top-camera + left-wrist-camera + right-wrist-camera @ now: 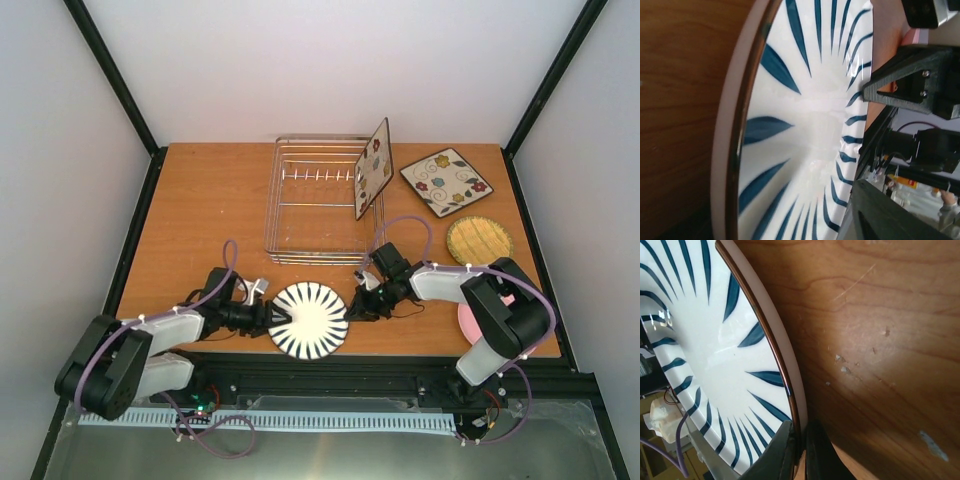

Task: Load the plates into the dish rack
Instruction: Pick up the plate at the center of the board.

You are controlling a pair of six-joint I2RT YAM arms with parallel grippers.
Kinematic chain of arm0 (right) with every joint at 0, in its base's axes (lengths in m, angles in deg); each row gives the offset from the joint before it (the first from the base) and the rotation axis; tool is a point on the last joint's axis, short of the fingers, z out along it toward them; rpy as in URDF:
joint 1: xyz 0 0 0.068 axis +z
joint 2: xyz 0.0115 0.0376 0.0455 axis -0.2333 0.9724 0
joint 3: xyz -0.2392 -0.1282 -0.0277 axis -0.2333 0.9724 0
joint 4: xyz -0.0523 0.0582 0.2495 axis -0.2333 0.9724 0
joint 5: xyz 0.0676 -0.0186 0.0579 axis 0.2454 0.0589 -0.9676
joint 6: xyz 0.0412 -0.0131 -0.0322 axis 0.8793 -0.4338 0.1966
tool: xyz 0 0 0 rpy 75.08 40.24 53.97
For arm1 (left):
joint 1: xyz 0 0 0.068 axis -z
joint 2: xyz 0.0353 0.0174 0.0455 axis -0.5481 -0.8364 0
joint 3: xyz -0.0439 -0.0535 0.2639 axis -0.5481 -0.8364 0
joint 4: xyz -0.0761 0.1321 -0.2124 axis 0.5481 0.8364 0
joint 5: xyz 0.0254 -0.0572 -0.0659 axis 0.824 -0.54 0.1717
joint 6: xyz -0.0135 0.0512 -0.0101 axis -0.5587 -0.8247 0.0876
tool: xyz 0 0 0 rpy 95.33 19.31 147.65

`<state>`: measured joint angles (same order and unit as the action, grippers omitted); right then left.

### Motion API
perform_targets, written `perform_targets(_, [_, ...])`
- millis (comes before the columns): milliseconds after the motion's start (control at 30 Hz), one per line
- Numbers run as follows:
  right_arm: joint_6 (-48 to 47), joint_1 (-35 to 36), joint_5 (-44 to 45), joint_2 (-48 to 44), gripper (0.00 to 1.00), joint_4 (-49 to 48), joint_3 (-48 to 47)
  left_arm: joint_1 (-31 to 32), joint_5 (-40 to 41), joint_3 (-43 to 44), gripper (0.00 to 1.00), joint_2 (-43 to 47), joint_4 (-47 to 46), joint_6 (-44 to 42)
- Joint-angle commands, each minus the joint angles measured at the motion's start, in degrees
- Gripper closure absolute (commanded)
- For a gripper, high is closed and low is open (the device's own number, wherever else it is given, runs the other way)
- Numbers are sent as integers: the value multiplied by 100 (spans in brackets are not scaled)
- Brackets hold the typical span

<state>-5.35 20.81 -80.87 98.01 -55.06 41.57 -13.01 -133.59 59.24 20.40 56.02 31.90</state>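
Note:
The striped plate [310, 320] is at the table's near edge between both arms, and I cannot tell whether it rests on the table. My right gripper [358, 298] is shut on its right rim, and the right wrist view shows its two fingers [790, 450] pinching the brown rim of the striped plate [705, 340]. My left gripper [272, 316] is at the plate's left edge with its jaws open; one finger [890, 215] shows beside the striped plate [805, 125]. The dish rack [300, 215] holds a floral square plate [373, 168] leaning upright at its right end.
A second floral square plate [447, 182] lies flat right of the rack. The tan woven plate [479, 240] lies in front of it. The pink plate [468, 322] is partly hidden under my right arm. Black frame posts stand at the table's back corners.

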Motion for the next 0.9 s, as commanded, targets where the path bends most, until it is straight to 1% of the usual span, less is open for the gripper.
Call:
perform_targets(0, [190, 57, -178, 185, 97, -28, -100, 456, 728, -150, 49, -688, 124, 18])
perform_targets(33, [181, 65, -180, 176, 97, 3, -116, 520, 759, -87, 53, -798, 124, 18])
perform_targets(67, [152, 67, -170, 166, 97, 47, -144, 548, 776, -44, 60, -878, 134, 12])
perform_targets(167, [53, 68, -123, 110, 97, 206, -227, 552, 857, 11, 72, -912, 266, -17])
perform_targets(200, [21, 68, -116, 79, 97, 246, -241, 552, 882, 16, 76, -869, 337, -16])
perform_targets(267, [-58, 67, -125, -1, 97, 319, -252, 552, 936, 35, 87, -690, 493, -43])
perform_targets(367, [-184, 68, -208, -190, 97, 375, -221, 552, 964, 83, 96, -409, 773, -109])
perform_targets(433, [-302, 68, -257, -292, 91, 461, -222, 552, 979, 138, 99, -220, 1009, -170])
perform_targets(467, [-358, 68, -260, -348, 88, 523, -239, 552, 961, 170, 99, -112, 1123, -210])
perform_targets(567, [-547, 59, -225, -502, 81, 813, -294, 552, 975, 153, 99, 324, 1671, -216])
perform_targets(733, [-648, 51, -185, -828, 59, 1132, -348, 552, 1155, 309, 99, 1311, 2683, -91])
perform_targets(867, [-742, -52, -333, -1323, 51, 1422, -378, 552, 847, 547, 99, 1904, 2978, 116])
